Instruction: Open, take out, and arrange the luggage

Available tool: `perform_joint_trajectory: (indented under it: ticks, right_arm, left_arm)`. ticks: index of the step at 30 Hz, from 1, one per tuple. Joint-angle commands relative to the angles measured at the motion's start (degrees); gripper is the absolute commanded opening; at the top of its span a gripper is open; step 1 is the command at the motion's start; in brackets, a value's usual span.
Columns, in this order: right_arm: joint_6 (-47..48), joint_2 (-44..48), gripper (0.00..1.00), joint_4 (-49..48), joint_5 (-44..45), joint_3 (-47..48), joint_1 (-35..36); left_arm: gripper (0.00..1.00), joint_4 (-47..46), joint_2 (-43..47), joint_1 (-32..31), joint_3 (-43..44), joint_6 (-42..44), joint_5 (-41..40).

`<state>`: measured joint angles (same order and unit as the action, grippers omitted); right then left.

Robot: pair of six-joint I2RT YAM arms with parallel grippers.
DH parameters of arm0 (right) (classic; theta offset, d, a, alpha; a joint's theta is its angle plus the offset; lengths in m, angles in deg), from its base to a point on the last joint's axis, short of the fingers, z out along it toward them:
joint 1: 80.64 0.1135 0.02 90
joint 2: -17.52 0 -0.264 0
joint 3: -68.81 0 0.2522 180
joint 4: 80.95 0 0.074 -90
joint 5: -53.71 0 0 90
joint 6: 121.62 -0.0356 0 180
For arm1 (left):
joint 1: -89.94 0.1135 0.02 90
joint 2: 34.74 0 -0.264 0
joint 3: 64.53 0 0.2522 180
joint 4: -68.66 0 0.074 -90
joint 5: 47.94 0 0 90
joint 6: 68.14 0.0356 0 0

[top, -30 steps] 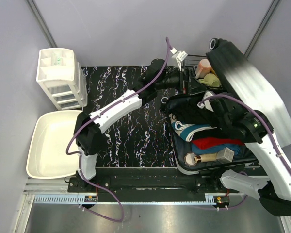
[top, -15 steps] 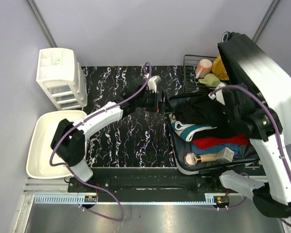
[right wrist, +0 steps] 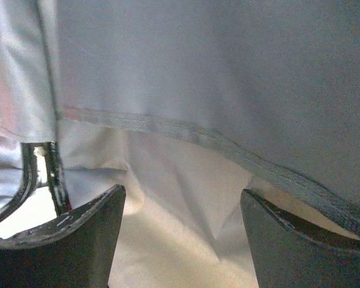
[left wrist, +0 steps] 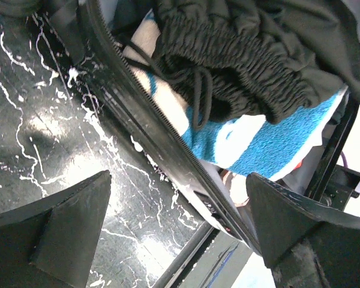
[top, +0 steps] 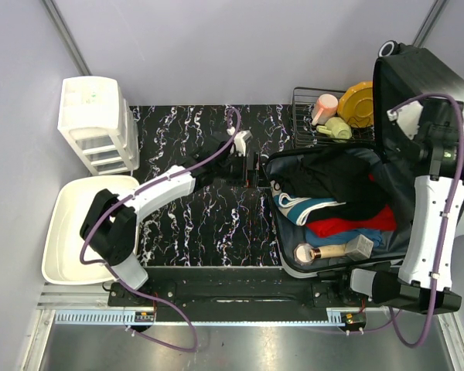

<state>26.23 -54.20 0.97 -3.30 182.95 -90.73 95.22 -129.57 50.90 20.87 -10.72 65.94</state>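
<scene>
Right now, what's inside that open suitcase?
Inside the silver-white hard-shell suitcase: a crumpled black drawstring garment, blue-and-white towel, red cloth, beige handled gadget. Whatever lies beneath them is covered.

white-and-black arms [top: 158, 189], purple cables [top: 441, 97], black fingers [left wrist: 60, 222]

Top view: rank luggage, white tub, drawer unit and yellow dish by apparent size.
1. luggage, lid raised: largest by far.
2. white tub.
3. white drawer unit: it stands taller, so nearer the camera, yet looks somewhat smaller than the tub.
4. yellow dish: smallest.
</scene>
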Motion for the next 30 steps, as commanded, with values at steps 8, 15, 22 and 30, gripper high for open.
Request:
perform_joint_trajectory:
  ticks: [8, 15, 22, 30]
  right_arm:
    - [20.0, -0.9, 0.92, -3.3, -5.8, 7.1, -12.9]
    - [21.3, -3.1, 0.96, -5.0, -5.5, 10.7, -15.3]
    - [21.8, -3.2, 1.0, -5.0, -5.0, 12.4, -16.5]
    - [21.3, -3.2, 1.0, -5.3, -5.1, 13.2, -17.1]
  left_arm:
    - [0.92, -2.5, -8.0, -0.5, 4.2, -0.8, 0.9]
    - [0.69, 0.4, -13.3, -1.2, 9.3, 0.9, -1.4]
    - [0.21, 5.3, -13.3, 4.1, 9.1, 4.5, -2.1]
    - [0.0, 12.2, -10.8, 10.6, 10.5, 10.0, -5.7]
